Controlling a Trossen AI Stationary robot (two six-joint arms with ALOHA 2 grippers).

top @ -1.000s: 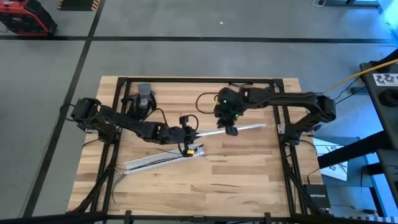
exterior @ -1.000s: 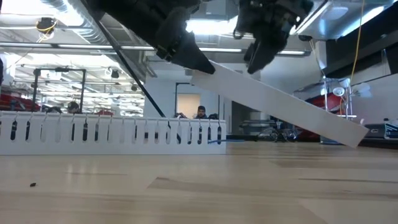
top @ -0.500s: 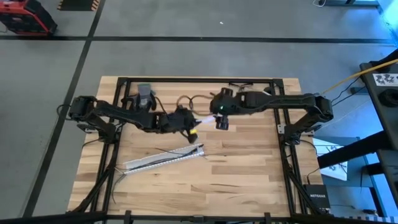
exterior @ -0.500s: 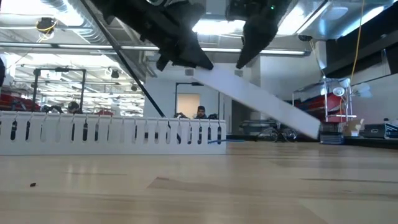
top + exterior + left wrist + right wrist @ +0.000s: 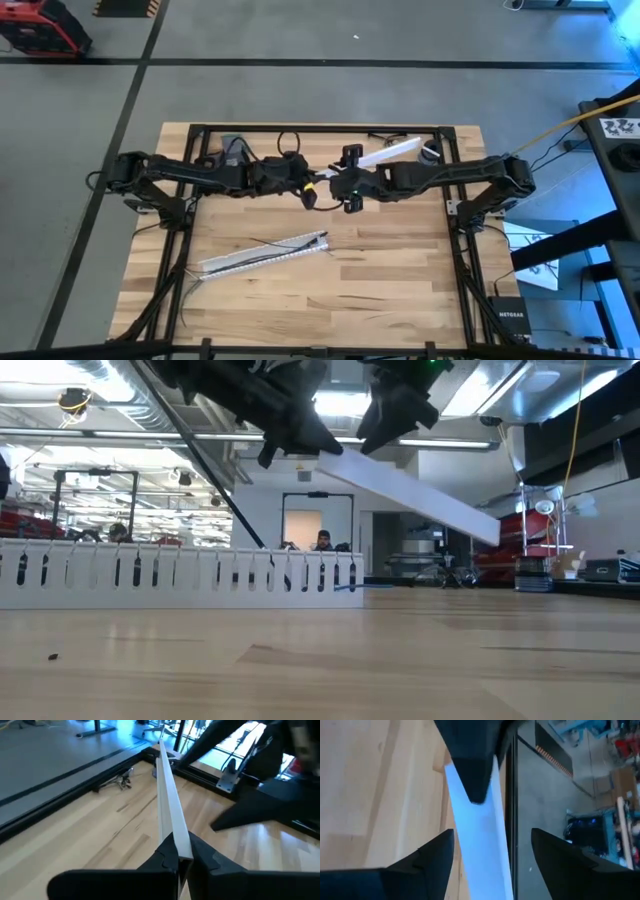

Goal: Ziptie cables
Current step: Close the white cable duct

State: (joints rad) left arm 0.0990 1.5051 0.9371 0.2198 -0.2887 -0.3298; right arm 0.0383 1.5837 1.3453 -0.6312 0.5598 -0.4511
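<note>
Lying on the near-left part of the table (image 5: 400,260), the slotted white channel (image 5: 265,253) cradles the dark cables (image 5: 262,243), no ziptie on them that can be seen. Farther back, the left gripper (image 5: 179,861) is clenched on one end of a long white cover strip (image 5: 168,805), lifted clear of the wood. The right gripper (image 5: 490,851) straddles that strip, fingers spread, released. Carrying it well likely means keeping it level and clear of the far frame.

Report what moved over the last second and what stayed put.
The left gripper, shut on the white strip, carried it toward the table's far edge, its free end swinging to the far right. The right gripper, open, moved left alongside. The slotted channel with the cables did not move.
</note>
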